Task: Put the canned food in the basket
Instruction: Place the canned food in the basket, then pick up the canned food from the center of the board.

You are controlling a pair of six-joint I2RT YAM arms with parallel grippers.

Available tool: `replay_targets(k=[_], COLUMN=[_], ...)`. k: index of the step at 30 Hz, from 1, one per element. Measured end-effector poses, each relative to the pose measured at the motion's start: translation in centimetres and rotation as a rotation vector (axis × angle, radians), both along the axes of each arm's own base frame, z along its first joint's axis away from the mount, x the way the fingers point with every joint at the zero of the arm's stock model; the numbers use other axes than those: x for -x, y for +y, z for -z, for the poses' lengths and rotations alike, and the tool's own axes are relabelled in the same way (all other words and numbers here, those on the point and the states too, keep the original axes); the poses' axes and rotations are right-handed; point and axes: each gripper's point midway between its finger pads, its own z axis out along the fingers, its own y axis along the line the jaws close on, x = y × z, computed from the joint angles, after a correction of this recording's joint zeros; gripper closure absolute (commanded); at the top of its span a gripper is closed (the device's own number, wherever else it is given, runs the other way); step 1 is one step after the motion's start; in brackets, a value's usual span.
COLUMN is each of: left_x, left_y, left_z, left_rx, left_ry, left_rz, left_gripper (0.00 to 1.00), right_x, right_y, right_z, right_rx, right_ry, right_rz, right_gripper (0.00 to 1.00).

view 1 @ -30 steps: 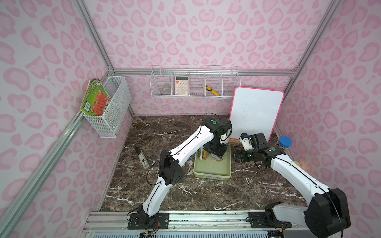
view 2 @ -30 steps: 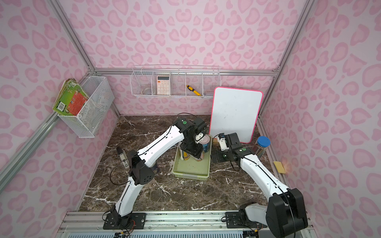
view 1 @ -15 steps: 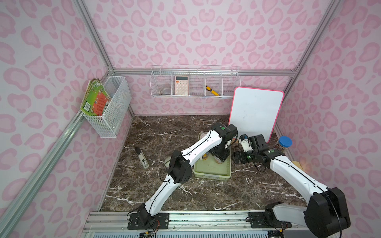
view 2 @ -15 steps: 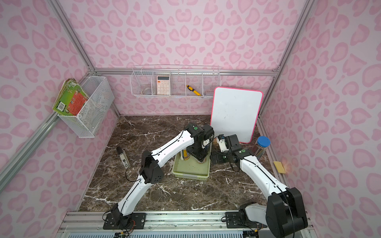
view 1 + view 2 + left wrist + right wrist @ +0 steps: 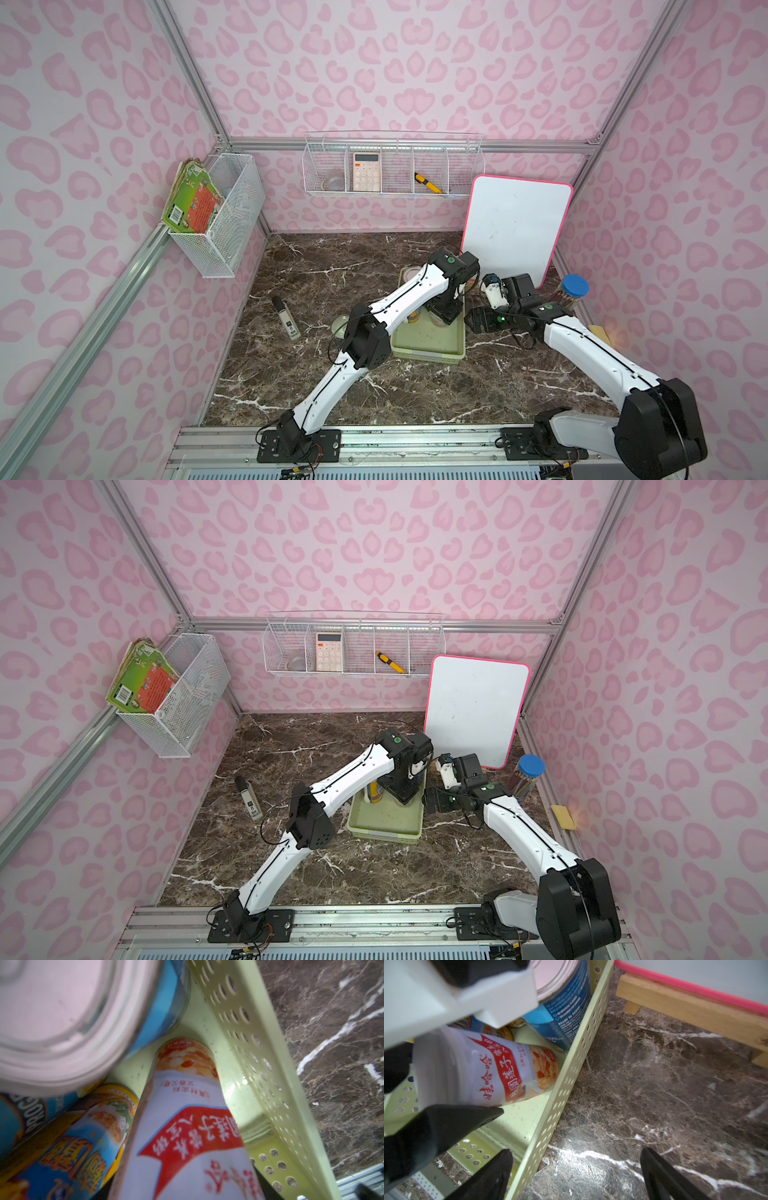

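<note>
My left gripper [image 5: 446,311] reaches down into the light-green basket [image 5: 428,349] and is shut on a slim can [image 5: 187,1126] with a white and red label. The can leans, its orange end low by the basket's right wall [image 5: 571,1076]. One black left finger [image 5: 446,1126] lies along its side. Beside it in the basket stand a blue-labelled can [image 5: 62,1012] with a silver top and a yellow and blue can [image 5: 83,1136]. Another silver-topped can [image 5: 341,324] sits on the table left of the basket, partly behind the left arm. My right gripper [image 5: 575,1167] is open and empty, straddling that wall.
A pink-edged whiteboard [image 5: 515,232] leans on a wooden stand behind the basket. A blue-lidded tube of pencils [image 5: 573,289] stands at the right wall. A grey marker-like tube [image 5: 286,318] lies at the left. White wire baskets [image 5: 224,216] hang on the walls.
My left arm has swung its elbow to the right and carried the slim can a little right and lower inside the basket. The right arm has stayed put.
</note>
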Motion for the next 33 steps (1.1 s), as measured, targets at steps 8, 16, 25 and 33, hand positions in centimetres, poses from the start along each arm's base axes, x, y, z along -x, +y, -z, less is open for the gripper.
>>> replay_targets(k=[8, 16, 25, 33], left_x=[-0.8, -1.6, -0.4, 2.5], left_y=[-0.4, -0.8, 0.0, 9.7], left_z=[-0.2, -3.7, -11.6, -20.5], left_rx=[0.013, 0.071, 0.209, 0.218], left_ry=[-0.039, -0.128, -0.224, -0.422], left_rz=[0.01, 0.006, -0.033, -0.203], left_gripper=[0.01, 0.01, 0.01, 0.01], right_x=[0.2, 0.2, 0.1, 0.1], right_y=[0.1, 0.0, -0.1, -0.2], right_z=[0.4, -0.2, -0.8, -1.3], right_rx=[-0.003, -0.009, -0.01, -0.015], right_ry=[0.012, -0.005, -0.024, -0.039], right_rz=[-0.002, 0.002, 0.006, 0.008], right_gripper=[0.01, 0.01, 0.01, 0.01])
